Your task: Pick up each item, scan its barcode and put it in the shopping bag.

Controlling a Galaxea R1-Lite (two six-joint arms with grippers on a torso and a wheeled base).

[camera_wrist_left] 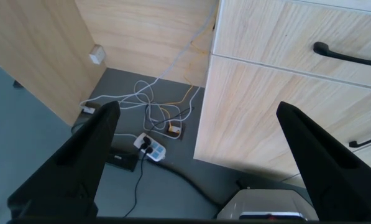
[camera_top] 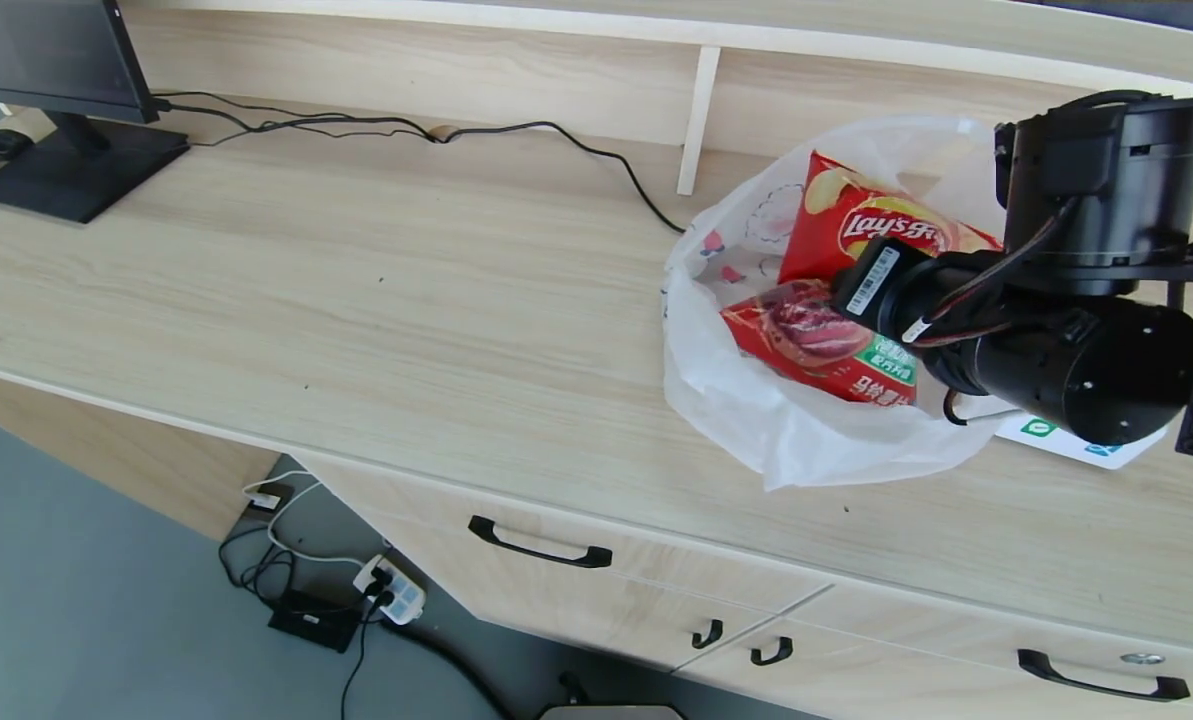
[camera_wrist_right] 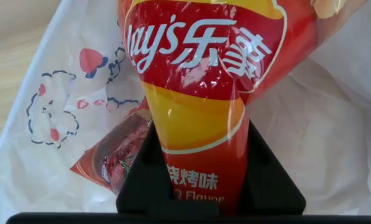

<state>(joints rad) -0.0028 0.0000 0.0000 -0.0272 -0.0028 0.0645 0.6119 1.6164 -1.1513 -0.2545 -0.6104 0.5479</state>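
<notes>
A red and yellow chips bag (camera_wrist_right: 197,93) has its lower end between the fingers of my right gripper (camera_wrist_right: 197,180), which is opening. In the head view the chips bag (camera_top: 856,220) stands up inside the mouth of the white plastic shopping bag (camera_top: 736,400) at the counter's right side, with my right arm (camera_top: 1056,340) reaching in from the right. A red snack packet (camera_top: 816,340) lies in the shopping bag (camera_wrist_right: 67,106) beside the chips. My left gripper (camera_wrist_left: 197,109) hangs open and empty below counter height, in front of the drawers.
A monitor (camera_top: 46,50) and mouse (camera_top: 1,145) sit at the far left of the wooden counter (camera_top: 406,300), with cables (camera_top: 406,130) along the back. A white card (camera_top: 1056,435) lies under my right arm. A power strip (camera_wrist_left: 151,148) lies on the floor.
</notes>
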